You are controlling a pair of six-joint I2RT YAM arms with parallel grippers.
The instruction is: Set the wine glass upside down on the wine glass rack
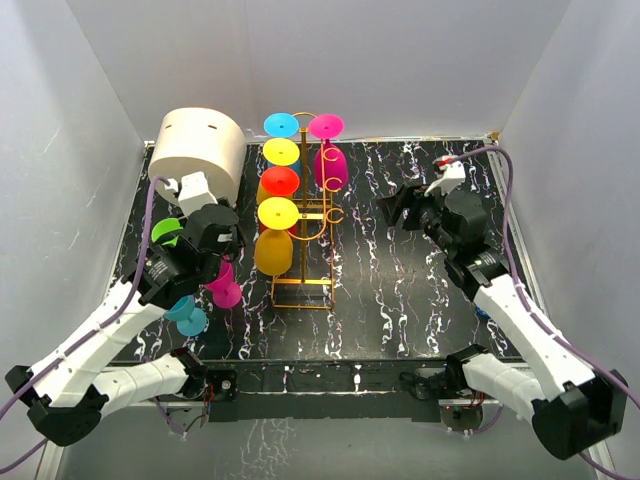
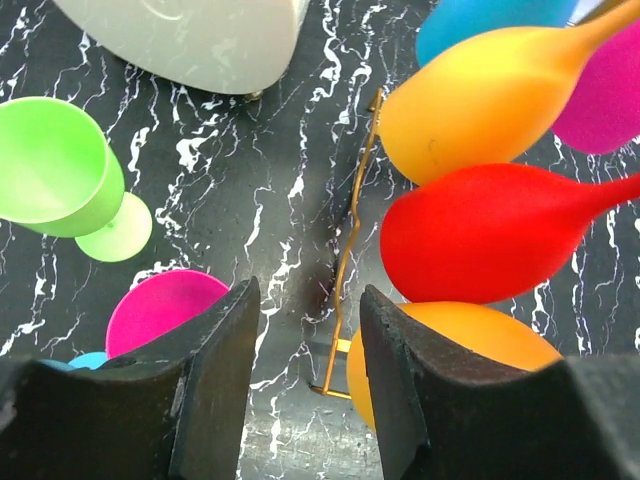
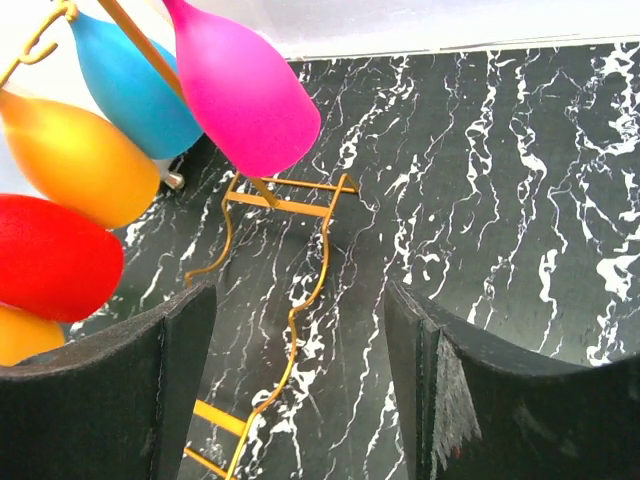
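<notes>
The pink wine glass (image 2: 160, 308), mouth up on the tabletop (image 1: 400, 300) left of the wine glass rack (image 1: 300, 283), is partly hidden under the nearer left tool (image 2: 308, 300), half-parted and empty; the right tool (image 3: 300, 330) is held wide.

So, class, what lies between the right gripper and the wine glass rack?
Nothing: the top view shows only bare marbled table between the right gripper and the wine glass rack.

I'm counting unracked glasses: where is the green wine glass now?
Top view: the green wine glass is at the left, just in front of the cream cylindrical container and left of the wine glass rack.
</notes>
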